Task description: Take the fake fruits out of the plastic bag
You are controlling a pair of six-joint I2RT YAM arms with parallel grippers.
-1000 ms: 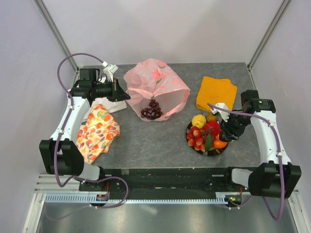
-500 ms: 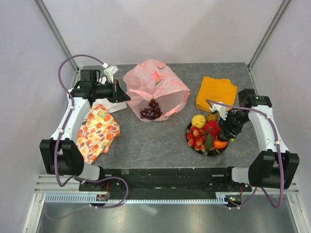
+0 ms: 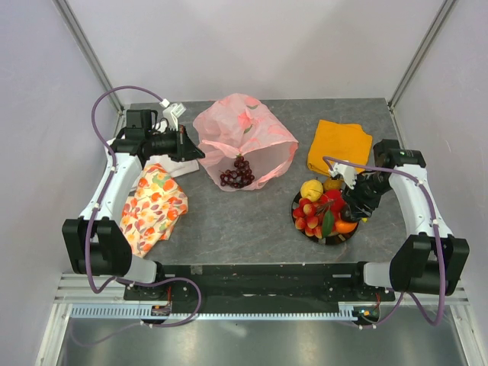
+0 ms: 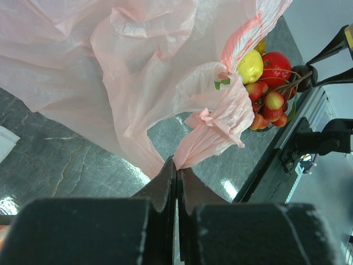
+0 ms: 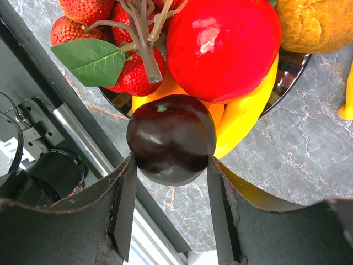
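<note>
Pale lilac walls (image 3: 252, 46) enclose a dark grey marbled tabletop (image 3: 252, 221), where a large crinkly translucent pink plastic bag (image 3: 252, 130) lies far centre, its open mouth showing its inside, one edge pinched between the shut fingers of the left gripper (image 4: 176, 175). A dark purple grape bunch (image 3: 238, 174) sits at its mouth; to the right glossy fake fruits (image 3: 320, 206) heap over a mostly covered dark dish (image 5: 287, 72), and the right gripper (image 5: 171, 168) clamps a dark round fruit (image 5: 171, 138) beside them
</note>
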